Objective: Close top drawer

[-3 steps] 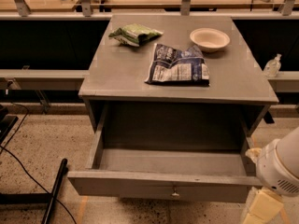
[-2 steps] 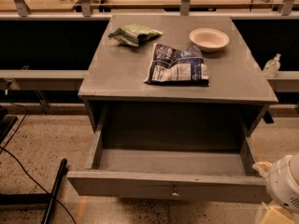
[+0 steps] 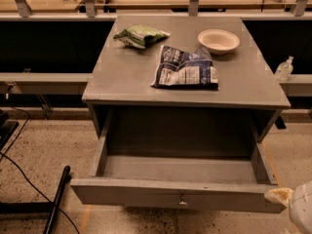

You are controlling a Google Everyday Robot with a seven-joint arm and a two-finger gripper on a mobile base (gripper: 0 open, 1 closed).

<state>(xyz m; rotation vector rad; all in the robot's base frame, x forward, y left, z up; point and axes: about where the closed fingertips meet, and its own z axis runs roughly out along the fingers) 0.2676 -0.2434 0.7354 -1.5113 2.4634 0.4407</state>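
- The gripper (image 3: 280, 197) sits low in the bottom right corner, and only a small part of it shows.
- The gripper is wide open, but I cannot tell if it is starting to close. It does not look like it has hold of anything.
- The top drawer (image 3: 175, 194) is just to the left of the gripper. It is pulled far out and looks empty inside.
- The right end of the drawer's front is right beside the gripper. I cannot tell if they touch.
- The little round knob (image 3: 183, 199) is further left of the gripper, in the middle of the drawer's front.
- Up and behind the gripper, on top of the cabinet (image 3: 126, 77), lie a blue bag (image 3: 186, 69), a green bag (image 3: 140, 35) and a bowl (image 3: 218, 41).
- I think the closing push has not begun yet. The gripper looks like it is getting into place.
- Next, the gripper should go to the left, get in front of the drawer near the knob, and push it straight back.
- A push on the corner alone could make the drawer go in crooked and get stuck.
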